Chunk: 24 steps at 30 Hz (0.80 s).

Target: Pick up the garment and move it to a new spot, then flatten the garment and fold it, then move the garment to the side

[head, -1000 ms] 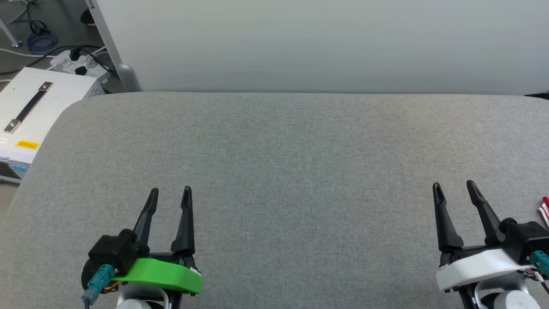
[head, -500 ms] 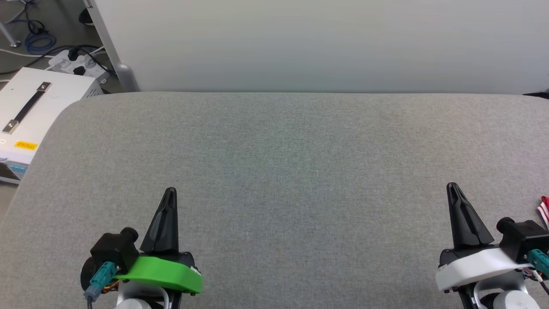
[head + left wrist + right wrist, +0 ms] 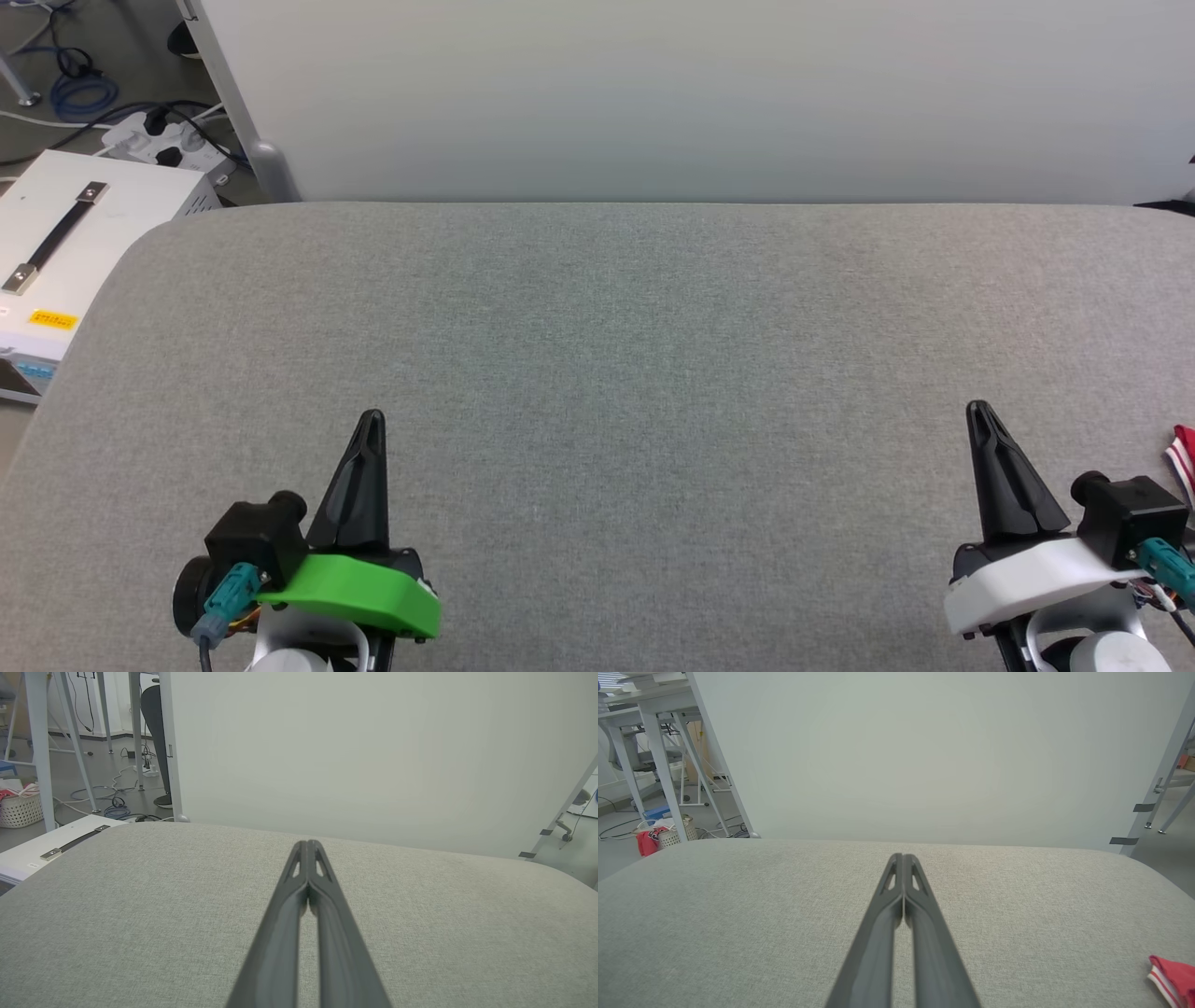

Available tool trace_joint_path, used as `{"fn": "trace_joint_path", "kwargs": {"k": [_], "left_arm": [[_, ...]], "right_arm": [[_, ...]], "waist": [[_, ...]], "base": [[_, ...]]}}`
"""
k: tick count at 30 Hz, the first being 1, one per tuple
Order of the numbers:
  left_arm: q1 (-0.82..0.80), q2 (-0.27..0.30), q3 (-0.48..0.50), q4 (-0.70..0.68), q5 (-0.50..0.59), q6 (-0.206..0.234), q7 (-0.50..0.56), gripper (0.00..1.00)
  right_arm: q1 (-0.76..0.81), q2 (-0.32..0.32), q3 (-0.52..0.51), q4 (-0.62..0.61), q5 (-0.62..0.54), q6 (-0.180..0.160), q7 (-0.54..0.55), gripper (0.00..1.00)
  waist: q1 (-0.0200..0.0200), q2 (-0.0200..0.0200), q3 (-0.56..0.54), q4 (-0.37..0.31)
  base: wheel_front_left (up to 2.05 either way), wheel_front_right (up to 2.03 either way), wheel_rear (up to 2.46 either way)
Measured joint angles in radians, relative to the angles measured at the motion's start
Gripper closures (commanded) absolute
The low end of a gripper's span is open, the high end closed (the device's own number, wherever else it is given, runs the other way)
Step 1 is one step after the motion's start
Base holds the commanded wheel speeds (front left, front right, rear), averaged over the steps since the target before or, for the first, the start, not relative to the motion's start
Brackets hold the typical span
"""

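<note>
My left pincer [image 3: 371, 417] sits over the near edge of the grey padded surface [image 3: 597, 308], toward its left corner. Its fingers are pressed together with nothing between them. My right pincer [image 3: 977, 408] sits over the same edge toward the right corner, likewise closed on nothing.

From my head, the garment [image 3: 1182, 457] is a sliver of red with red-and-white stripe trim, cut by the picture's right side and just beyond my right wrist. My right wrist view gives more: a small red bunch with striped hem lying on the surface near its right edge, well apart from my fingers [image 3: 882, 938].

The left wrist view offers the left far corner of the surface, a white box [image 3: 56, 847] with a black handle beside it, and a pale basket [image 3: 21, 810] on the floor. A white panel [image 3: 653, 93] stands along the far edge.
</note>
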Motion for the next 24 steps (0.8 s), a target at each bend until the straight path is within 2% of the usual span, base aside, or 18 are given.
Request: {"fn": "trace_joint_path", "kwargs": {"k": [24], "left_arm": [[0.0, 0.0, 0.005, -0.012, 0.058, 0.022, 0.053, 1.0]], "right_arm": [[0.0, 0.014, -0.001, -0.001, -0.041, 0.0, 0.043, 1.0]], "waist": [[0.0, 0.0, -0.004, -0.008]], "base": [[0.0, 0.0, 0.0]]}}
